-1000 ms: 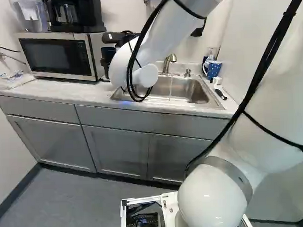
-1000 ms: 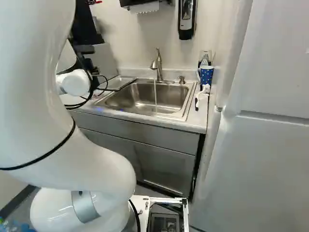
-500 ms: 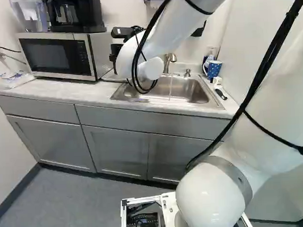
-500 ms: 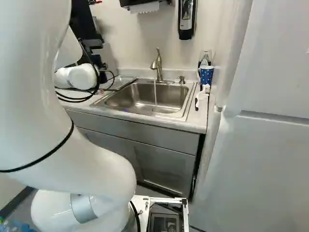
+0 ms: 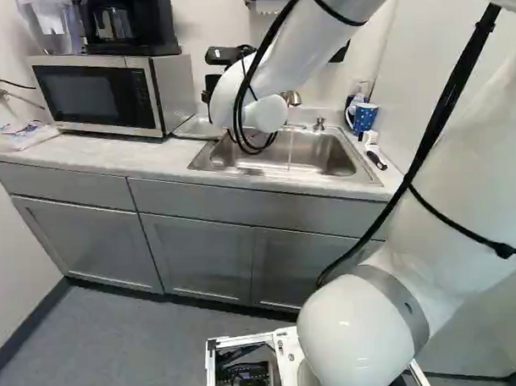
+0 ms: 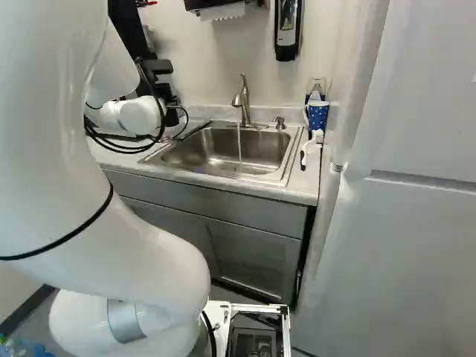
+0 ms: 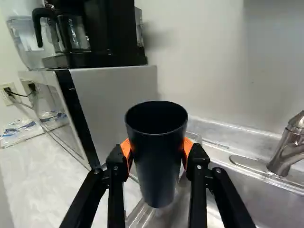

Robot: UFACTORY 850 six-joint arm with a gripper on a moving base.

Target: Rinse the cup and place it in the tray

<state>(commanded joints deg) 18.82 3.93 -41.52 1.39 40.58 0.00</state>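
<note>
In the left base view my gripper [image 5: 212, 84] is mostly hidden behind the arm's white wrist, above the counter near the sink's left end. The wrist view has the gripper [image 7: 157, 151] shut on a tall black cup [image 7: 157, 166], an orange pad on either side. The cup is upright, its dark open mouth showing. Water [image 6: 239, 141] runs from the faucet [image 6: 242, 100] into the steel sink [image 6: 286, 167]. A shallow tray [image 5: 198, 129] lies on the counter between microwave and sink, partly hidden by the arm.
The microwave [image 5: 98, 95] with a coffee maker [image 5: 130, 24] on top stands left of the sink. Right of the sink are a blue dotted mug [image 6: 317, 115] and a white brush [image 6: 311, 145]. A soap dispenser [image 6: 287, 30] hangs on the wall above.
The arm has moved right, away from the microwave and toward the faucet, carrying the cup in the gripper. More of the tray shows in the left base view. The base has stayed put.
</note>
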